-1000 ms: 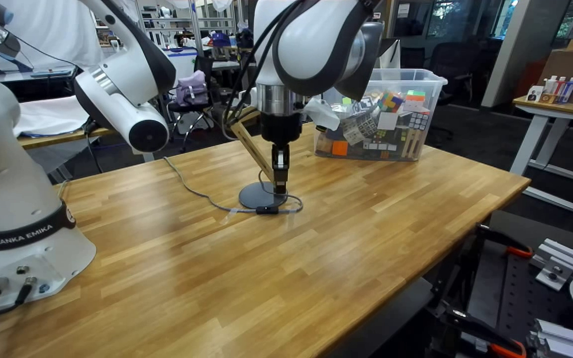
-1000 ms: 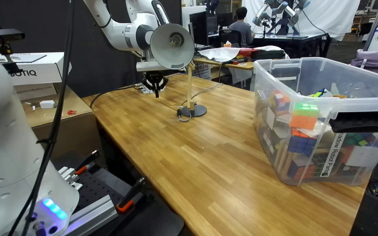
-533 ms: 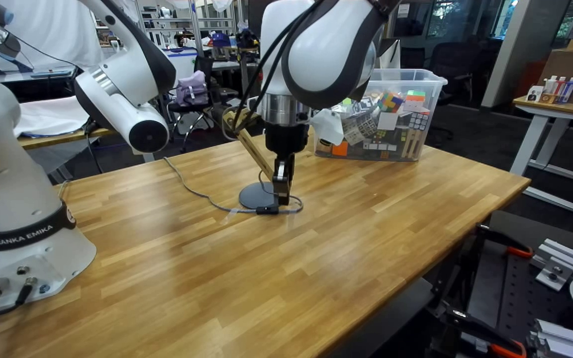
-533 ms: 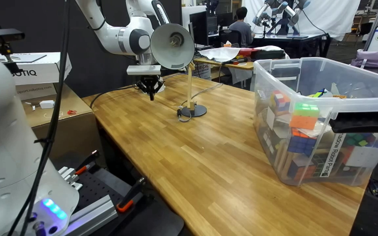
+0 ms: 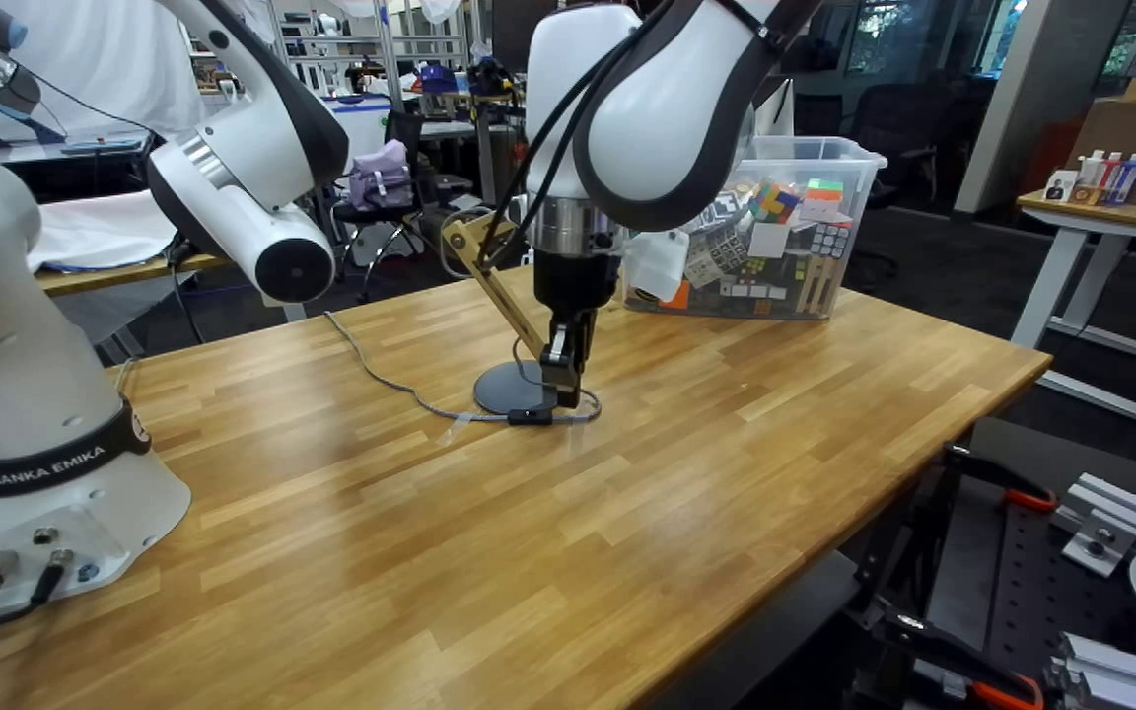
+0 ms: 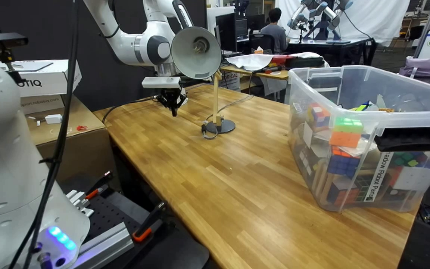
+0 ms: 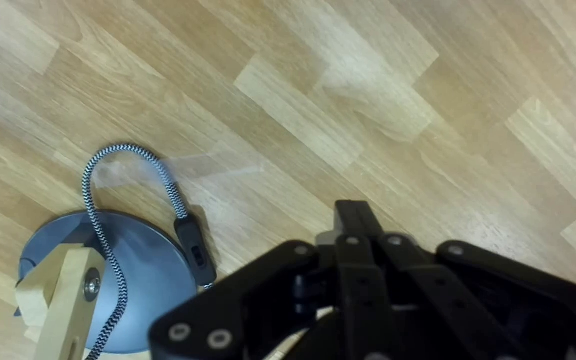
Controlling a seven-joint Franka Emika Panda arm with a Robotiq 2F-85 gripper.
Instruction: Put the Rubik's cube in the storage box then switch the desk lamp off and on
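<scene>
Beside the fingers (image 7: 346,217), near but apart from them: inline switch (image 7: 196,250) of the desk lamp (image 6: 215,87), likely next to be pressed.
Seems to be at the switching step, judging from the Rubik's cubes (image 5: 775,202) well away from the fingers, inside the storage box (image 6: 390,117); not possible to tell the task's own cube among them. Has both fingers of the Robotiq gripper (image 7: 358,215) together, pointing down, with nothing between. Shows a bulb (image 6: 200,46) apparently unlit, higher than the fingers, so perhaps needs the press for on. Calls next for moving the fingers sideways, toward the round lamp base (image 7: 158,285), until above the switch, then a light press down, with care not to drag the braided cord (image 7: 122,280).
</scene>
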